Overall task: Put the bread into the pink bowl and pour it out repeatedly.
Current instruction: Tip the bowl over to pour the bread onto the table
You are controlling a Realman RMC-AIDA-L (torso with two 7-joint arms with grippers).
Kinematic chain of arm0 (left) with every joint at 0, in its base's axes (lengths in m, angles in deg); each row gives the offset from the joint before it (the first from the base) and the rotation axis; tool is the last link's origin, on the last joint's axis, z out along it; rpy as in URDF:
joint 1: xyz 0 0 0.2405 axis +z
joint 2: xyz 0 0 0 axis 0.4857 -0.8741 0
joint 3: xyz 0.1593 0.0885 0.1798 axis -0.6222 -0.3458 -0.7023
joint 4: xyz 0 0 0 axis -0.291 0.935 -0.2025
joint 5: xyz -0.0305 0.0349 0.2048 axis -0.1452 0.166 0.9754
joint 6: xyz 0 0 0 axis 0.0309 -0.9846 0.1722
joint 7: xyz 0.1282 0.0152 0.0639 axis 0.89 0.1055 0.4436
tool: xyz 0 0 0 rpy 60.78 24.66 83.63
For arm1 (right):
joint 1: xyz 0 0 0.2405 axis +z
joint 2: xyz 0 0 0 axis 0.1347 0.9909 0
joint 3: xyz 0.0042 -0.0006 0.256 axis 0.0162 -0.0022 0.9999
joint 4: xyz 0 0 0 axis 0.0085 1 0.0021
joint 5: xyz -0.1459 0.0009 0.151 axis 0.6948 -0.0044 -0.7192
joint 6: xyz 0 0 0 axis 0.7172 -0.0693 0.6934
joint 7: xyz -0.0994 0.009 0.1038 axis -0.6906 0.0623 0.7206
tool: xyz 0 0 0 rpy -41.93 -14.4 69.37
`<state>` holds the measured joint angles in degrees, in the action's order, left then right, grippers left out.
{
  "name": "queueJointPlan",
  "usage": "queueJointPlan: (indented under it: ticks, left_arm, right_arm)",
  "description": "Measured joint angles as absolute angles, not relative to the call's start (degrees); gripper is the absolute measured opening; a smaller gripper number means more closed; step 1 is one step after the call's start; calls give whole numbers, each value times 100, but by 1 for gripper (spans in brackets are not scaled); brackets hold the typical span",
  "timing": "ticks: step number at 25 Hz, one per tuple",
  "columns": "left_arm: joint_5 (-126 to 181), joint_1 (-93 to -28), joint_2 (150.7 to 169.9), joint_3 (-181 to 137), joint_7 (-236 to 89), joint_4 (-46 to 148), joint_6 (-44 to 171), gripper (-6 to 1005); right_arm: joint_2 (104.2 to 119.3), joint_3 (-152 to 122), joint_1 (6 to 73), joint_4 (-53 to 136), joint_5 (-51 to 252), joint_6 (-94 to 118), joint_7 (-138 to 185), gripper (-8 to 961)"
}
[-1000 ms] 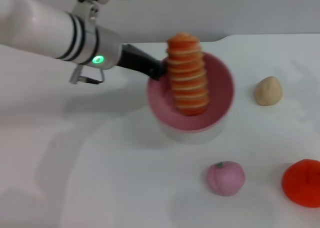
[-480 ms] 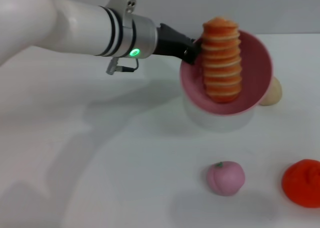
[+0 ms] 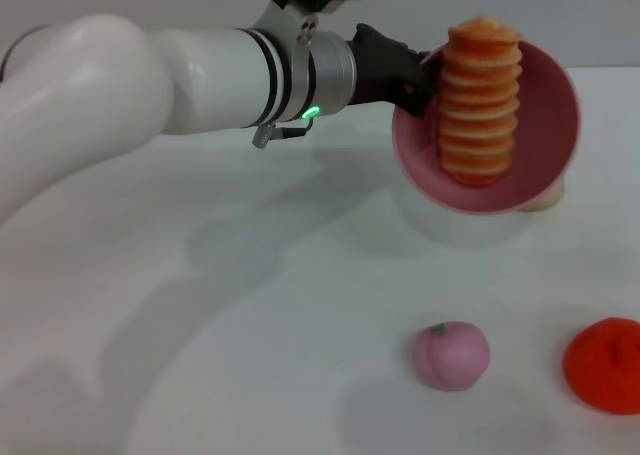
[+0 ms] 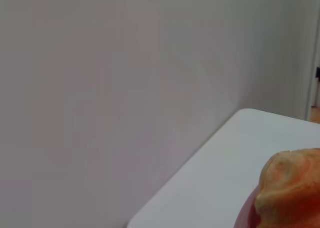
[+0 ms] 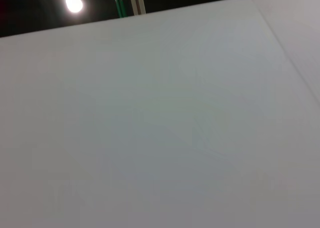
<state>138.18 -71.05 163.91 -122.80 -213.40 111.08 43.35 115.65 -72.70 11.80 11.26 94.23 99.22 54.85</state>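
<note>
Carried further toward the right and higher above the table than a second ago, pink bowl pinched at its rim by left gripper, bread upright inside, likely heading toward a pour; right gripper unseen.

The left arm was glossy white, with 2 black bands, a silver wrist collar, a green light and black gripper.
</note>
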Motion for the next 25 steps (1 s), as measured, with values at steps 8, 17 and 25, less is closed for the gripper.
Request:
queueJointPlan:
  ticks: [8,17,25]
  left_arm:
    - [13954,-7061,16389,-12484,-20688,10927,5043,43]
    - [14714,-7124,16411,-12910,-20578,10751,5728,42]
    - [15540,-7092,16421,-13286,-20568,10767,6075,43]
  right_arm:
    - [11647,-7261,1146,1109,9422,10027,5464,552]
    - [11739,-7307,1118,1105,9430,10071,5457,551]
    - [11777,-7376,1159,1151,9436,10078,5456,552]
